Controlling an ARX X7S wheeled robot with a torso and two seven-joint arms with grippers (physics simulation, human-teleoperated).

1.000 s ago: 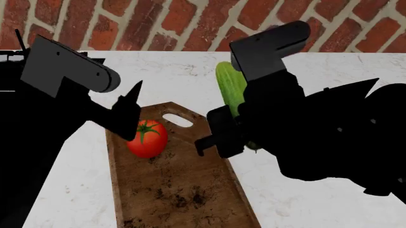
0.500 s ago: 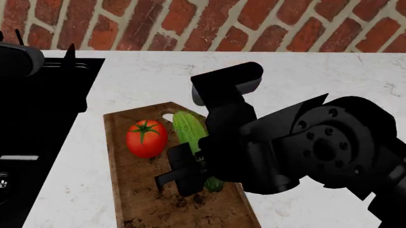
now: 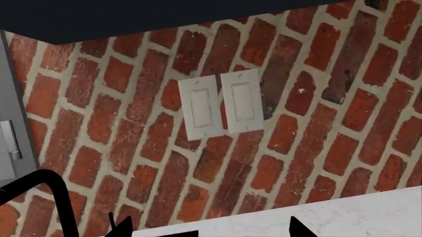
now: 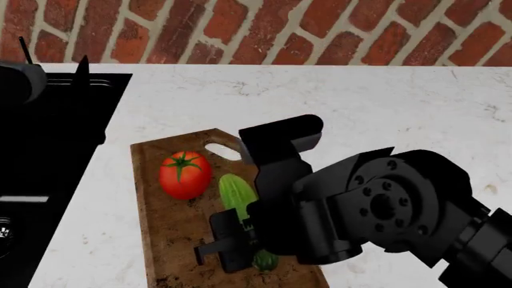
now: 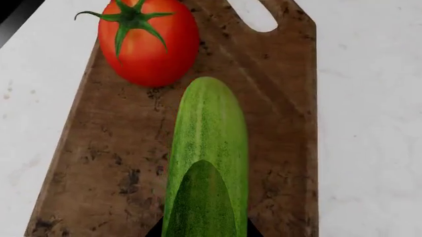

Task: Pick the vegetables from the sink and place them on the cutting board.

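The red tomato [image 4: 184,174] sits on the brown cutting board [image 4: 172,246], near its handle slot; it also shows in the right wrist view [image 5: 148,47]. My right gripper [image 4: 240,243] is shut on the green cucumber [image 4: 237,192] and holds it lengthwise low over the board, just right of the tomato. In the right wrist view the cucumber [image 5: 209,143] runs out between the two fingertips [image 5: 155,230] over the board [image 5: 105,163]. My left gripper [image 4: 53,57] is open and empty, raised over the black sink [image 4: 48,138] at the left. In its own view the left gripper [image 3: 207,229] faces the wall.
White stone counter [image 4: 384,108] surrounds the board. The brick wall [image 4: 240,30] runs along the back, with a double light switch [image 3: 221,108] on it. A black curved tube [image 3: 49,185] shows in the left wrist view. The sink's metal drain [image 4: 4,231] is at the left edge.
My right gripper has carried the cucumber from right of the board down over it, beside the tomato. My left arm has drawn back from the tomato to the far left.
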